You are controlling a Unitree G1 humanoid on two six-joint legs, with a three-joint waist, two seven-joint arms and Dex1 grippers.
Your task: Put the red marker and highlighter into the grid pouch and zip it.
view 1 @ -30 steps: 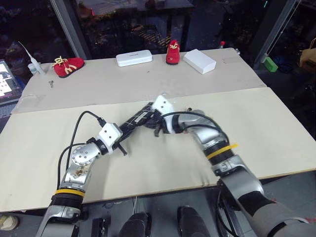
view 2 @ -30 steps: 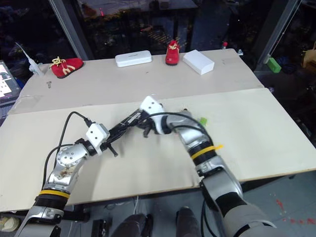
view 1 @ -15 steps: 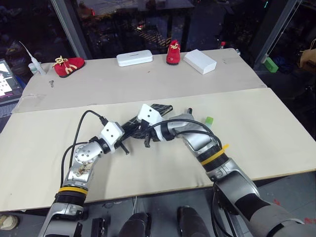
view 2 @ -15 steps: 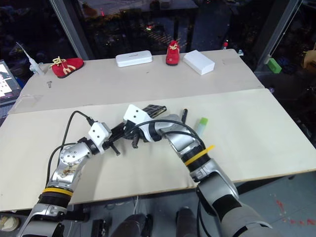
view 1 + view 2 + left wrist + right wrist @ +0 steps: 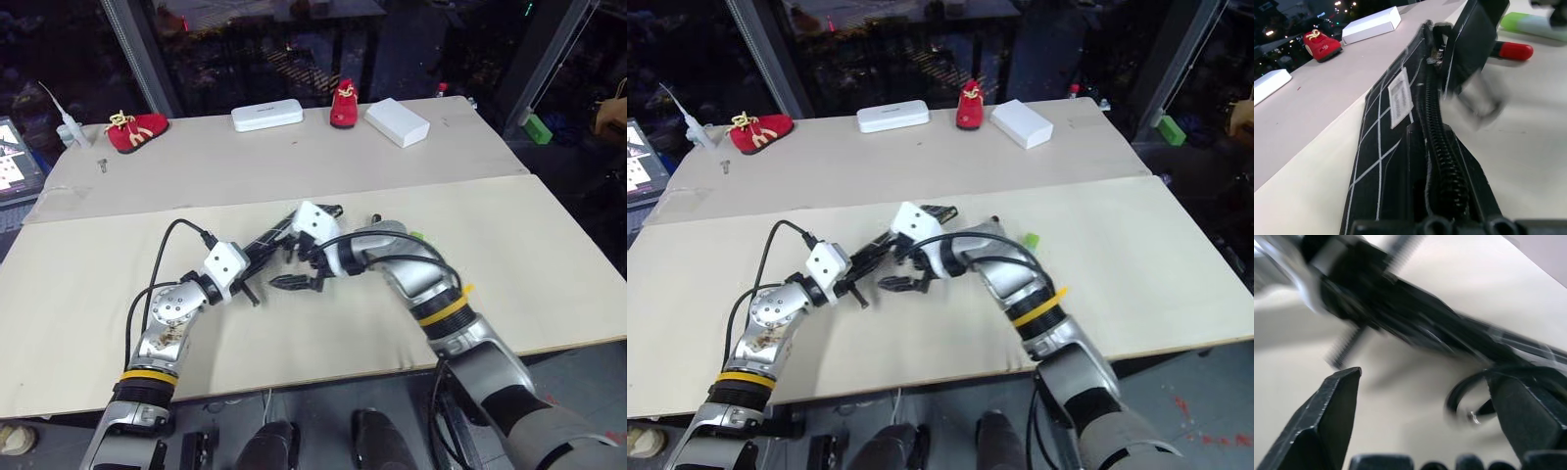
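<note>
Nearest, the right gripper (image 5: 294, 282) now has its two black fingers spread wide and empty just in front of the grid pouch (image 5: 277, 233); a second ago they were shut at the pouch's far end, and the wrist has since drawn back toward the right. The left gripper (image 5: 257, 262) has not shifted and is clamped on the pouch's near end, holding it grid face up, with the zipper along its front side and its one small white label showing. Just past the pouch, one red marker (image 5: 1512, 51) and one highlighter (image 5: 1530, 23) lie on the table (image 5: 549, 255), side by side. At the far edge there are two red miniature shoes (image 5: 135, 130) and two white cases (image 5: 265, 117).
</note>
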